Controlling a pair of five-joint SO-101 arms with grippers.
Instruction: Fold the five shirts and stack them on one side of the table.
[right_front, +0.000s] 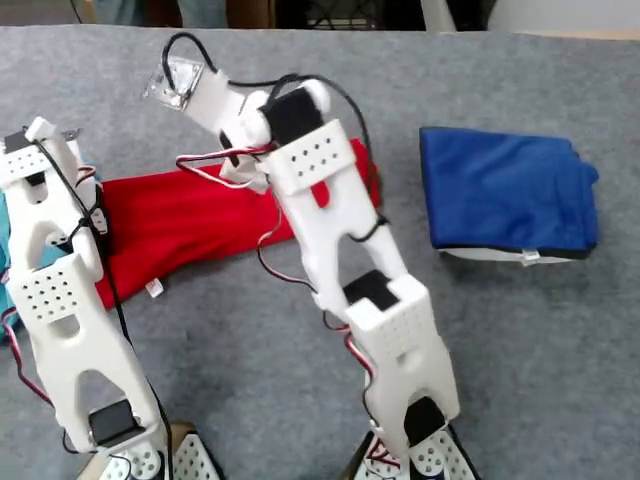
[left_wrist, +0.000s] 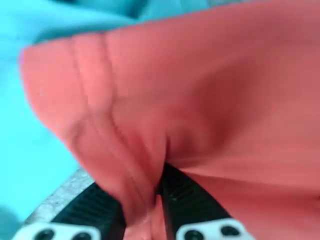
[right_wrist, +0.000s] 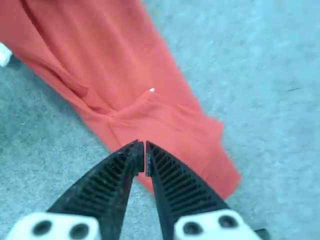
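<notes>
Since red shirt (right_front: 190, 225) looks soft and limp, left gripper (left_wrist: 159, 197) pinches its bunched edge; right gripper (right_wrist: 144, 149) over it, fingers together.

Rumpled red shirt (right_front: 185, 222), folded blue shirt (right_front: 505, 190)

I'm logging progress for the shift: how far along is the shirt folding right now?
Done: a folded blue shirt lies on a white fabric layer at one side, so there is the start of a stack. In hand: the left gripper is shut on the red shirt, which lies stretched across the table; the right gripper, shut, is over it. Left: finishing that fold, plus the teal shirt beside it.
</notes>
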